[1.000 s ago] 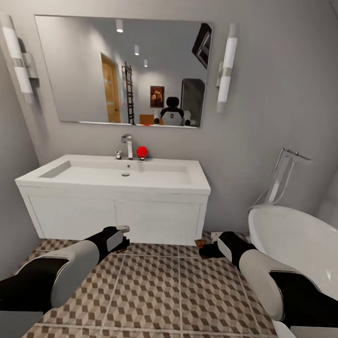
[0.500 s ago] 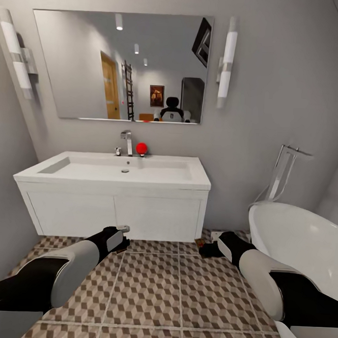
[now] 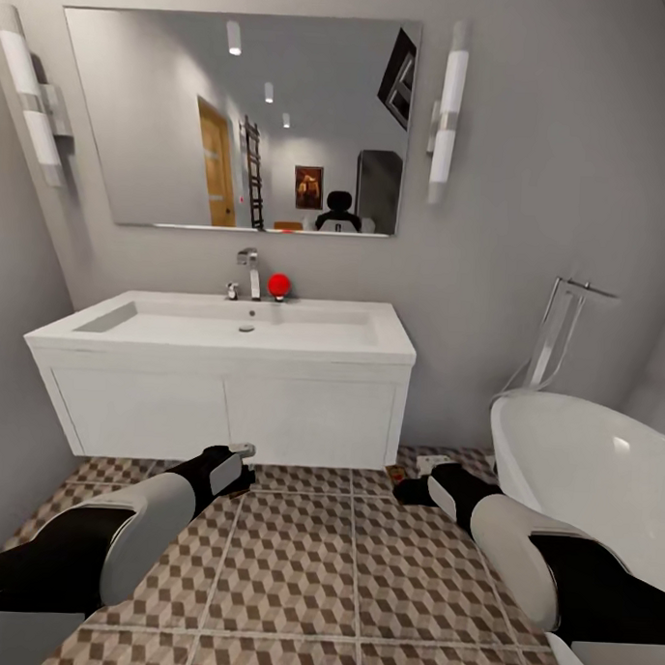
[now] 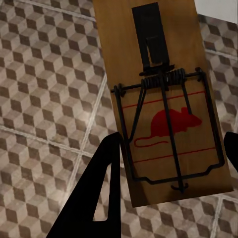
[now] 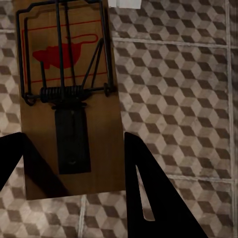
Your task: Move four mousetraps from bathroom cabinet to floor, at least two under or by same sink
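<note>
Here the floor (image 3: 293, 563), tiled in a brown, tan and cream cube pattern with pale grout lines, fills the lower part of the head view and forms the background of both wrist views. A white tub (image 3: 587, 479) stands at the right, with a chrome filler (image 3: 565, 328) rising behind it. The wide white sink (image 3: 226, 328) sits on a wall-hung vanity (image 3: 223, 405) against the grey wall, a chrome tap (image 3: 250, 269) at its back edge and a small red ball (image 3: 278, 286) just beside the tap. Above hangs a mirror (image 3: 235, 120), flanked by two tube lamps (image 3: 447, 110). Both arms reach forward and down over the tiles in front of the vanity. The left gripper (image 3: 242, 462) is near the vanity's lower edge; in the left wrist view its dark fingers (image 4: 101, 193) are clamped on the long edges of a mousetrap (image 4: 163, 104), a brown board with a black plate, a wire spring and bar, and a red mouse mark, held above the tiles. The right gripper (image 3: 411, 487) is between the vanity's right corner and the tub; in the right wrist view its fingers (image 5: 148, 193) are likewise closed on a second mousetrap (image 5: 69, 99) of the same kind, also clear of the floor. In the head view the mousetrap in the right gripper shows as a small brown board (image 3: 397, 474), beside a small white fitting (image 3: 433, 463); detail is too small to tell.
</note>
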